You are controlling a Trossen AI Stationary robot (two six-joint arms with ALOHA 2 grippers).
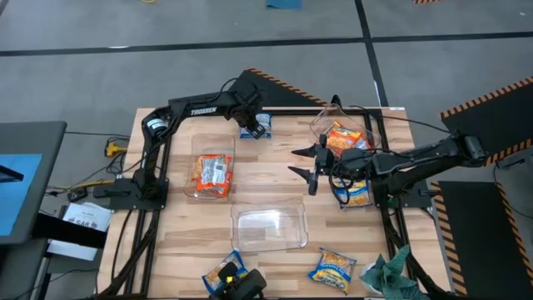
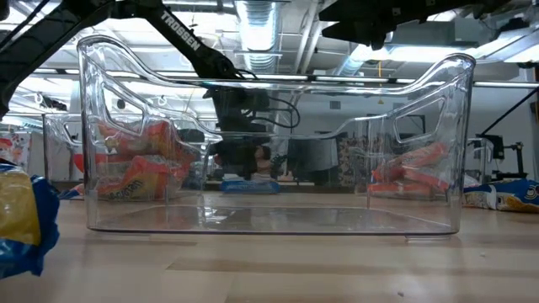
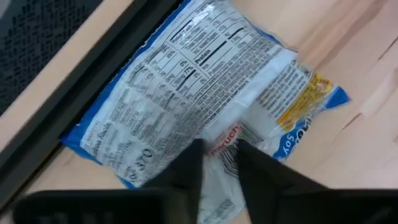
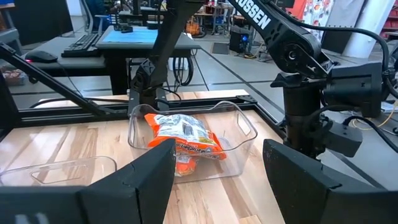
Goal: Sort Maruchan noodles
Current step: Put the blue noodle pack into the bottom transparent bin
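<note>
My left gripper [image 1: 254, 127] reaches to the table's far edge and is shut on a blue-and-white Maruchan noodles packet [image 3: 186, 81] that lies with its printed back up. My right gripper [image 1: 298, 162] hovers open over the middle of the table, between two tubs, touching nothing. Orange packets [image 1: 211, 173] lie in the left clear tub [image 1: 196, 193], and more orange ones [image 1: 340, 136] in the far right tub [image 1: 321, 125]. Blue-and-yellow packets lie at the near edge [image 1: 225, 273] [image 1: 335, 268]. Another [image 1: 356, 193] lies under the right arm. My left gripper pinches the packet between its two fingers [image 3: 189, 171], on a raised crease of wrapper near the red Maruchan print [image 3: 219, 129] at the middle of its back. The fingers come from above, pointing down. The rest of the packet lies flat on the wood beside the black frame rail.
An empty clear tub [image 1: 268, 227] stands near the table's near edge and fills the low view [image 2: 269, 143]. A teal-green cloth [image 1: 391, 271] lies at the near right corner. Black frame rails [image 1: 283, 111] run along the far edge. Bare wood [image 1: 266, 179] shows between the tubs.
</note>
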